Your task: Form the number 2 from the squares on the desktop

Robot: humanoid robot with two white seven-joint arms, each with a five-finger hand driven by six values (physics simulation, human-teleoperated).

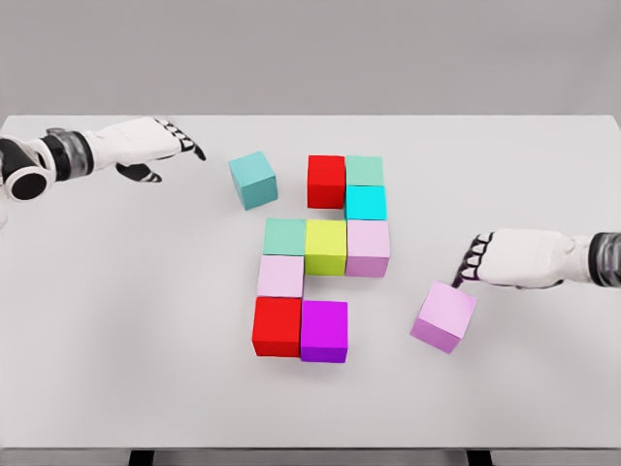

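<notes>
Cubes already make most of the figure 2 in the middle of the white table (97, 291): a red cube (326, 181) and a pale green cube (365, 170) along the top, a cyan cube (366, 202) below that, a middle row of three, a pale pink one beneath on the left, then a lower red cube (277, 326) and a purple cube (324, 331) along the bottom. Two pieces lie apart. A loose teal cube (253, 180), turned askew, sits just left of the top row; a loose lilac cube (443, 316), also askew, lies to the right of the bottom row. The right hand (505, 257) is just above and to the right of the lilac cube, fingers curled downward with the tips at its upper edge; whether they touch it I cannot tell. The left hand (155, 141) hovers well left of the teal cube, fingers loosely extended, holding nothing. I judge the lilac cube must go left, beside the purple one, and the right hand is the nearer.
</notes>
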